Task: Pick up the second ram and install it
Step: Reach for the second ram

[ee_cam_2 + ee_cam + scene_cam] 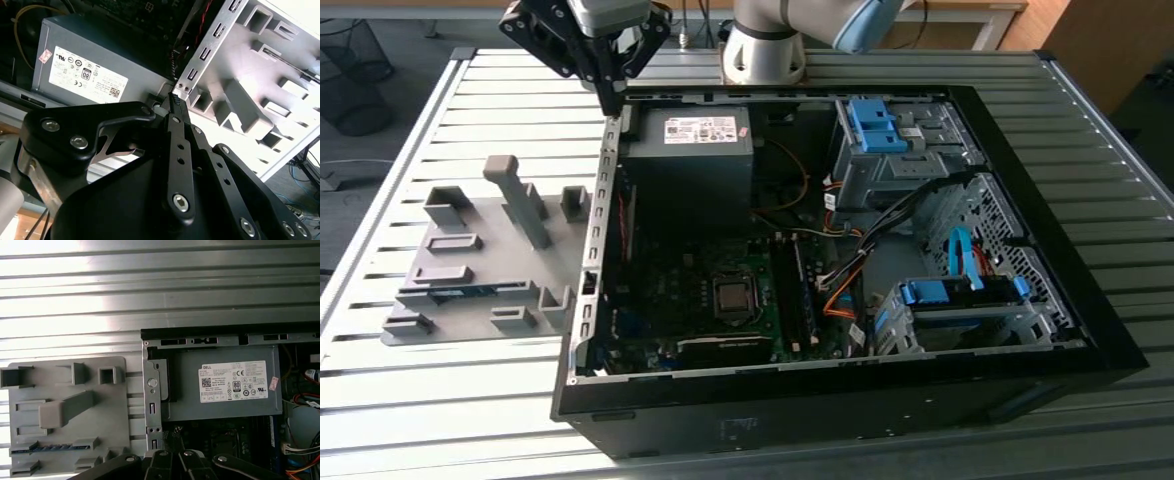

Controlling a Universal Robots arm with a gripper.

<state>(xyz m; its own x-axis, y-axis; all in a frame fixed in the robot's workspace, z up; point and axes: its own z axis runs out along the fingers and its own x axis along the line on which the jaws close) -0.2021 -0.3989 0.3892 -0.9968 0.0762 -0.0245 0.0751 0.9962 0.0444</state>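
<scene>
The second ram [458, 291] is a thin blue stick lying in a slot of the grey holder plate [480, 255], on the table at the exterior view's left. In the first wrist view the ram [47, 447] sits near the edge of the plate [115, 430]. My gripper [610, 106] hangs shut and empty above the back corner of the open computer case, well behind the ram. Its black fingers meet at a point in both wrist views [174, 100] [172, 456]. The memory slots [790, 290] run along the motherboard [720, 295] inside the case.
The case's metal side wall [600, 220] stands between the holder plate and the motherboard. A grey power supply [694, 150] fills the case's back corner just under the gripper. Blue drive cages [947, 300] and cables [847, 290] crowd the exterior view's right. A tall grey block [520, 200] rises from the plate.
</scene>
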